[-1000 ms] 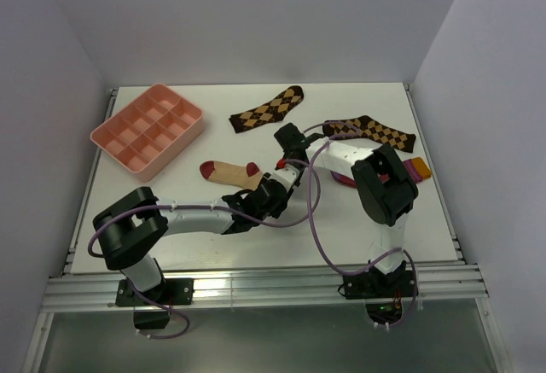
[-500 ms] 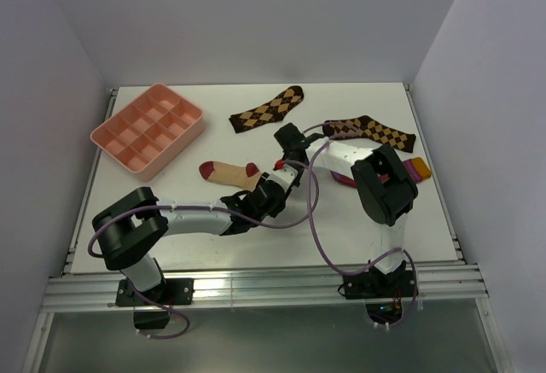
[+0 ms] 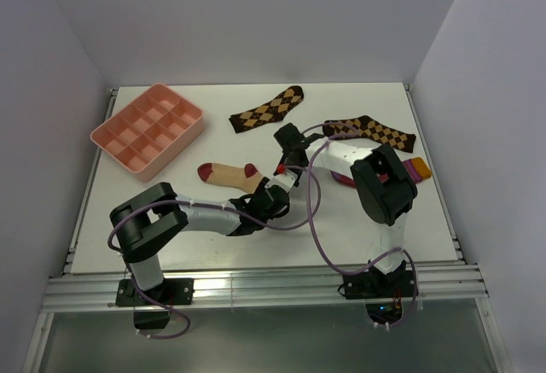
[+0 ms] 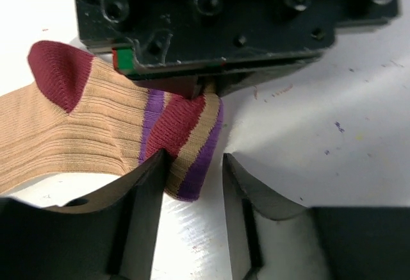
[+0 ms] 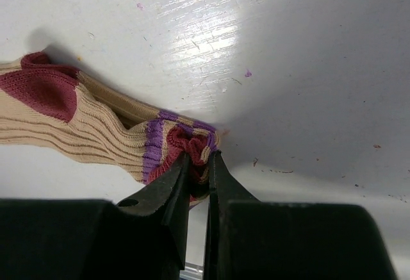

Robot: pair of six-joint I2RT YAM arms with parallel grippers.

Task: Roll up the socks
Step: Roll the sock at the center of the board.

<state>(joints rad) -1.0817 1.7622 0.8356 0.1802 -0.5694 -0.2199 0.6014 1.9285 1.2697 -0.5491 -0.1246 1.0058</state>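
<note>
Tan sock [image 5: 64,116] cuff was pinched tight between the right gripper [image 5: 198,164] jaws, bunched at the tips. The left gripper [image 4: 192,164] straddled the same cuff, jaws part-open: one finger on the fabric, the other clear. The rest of the sock lay flat mid-table, toe pointing left. The crimson sock [image 3: 418,168] lay under the right arm, untouched. Nothing was rolled yet, so likely the first fold was just starting and all four socks were left to do. Against the earlier frame, the left elbow had swung inward and the sock had barely shifted.

Robot lab cell, plain white walls [image 3: 256,23], aluminium rail frame [image 3: 256,292]
</note>
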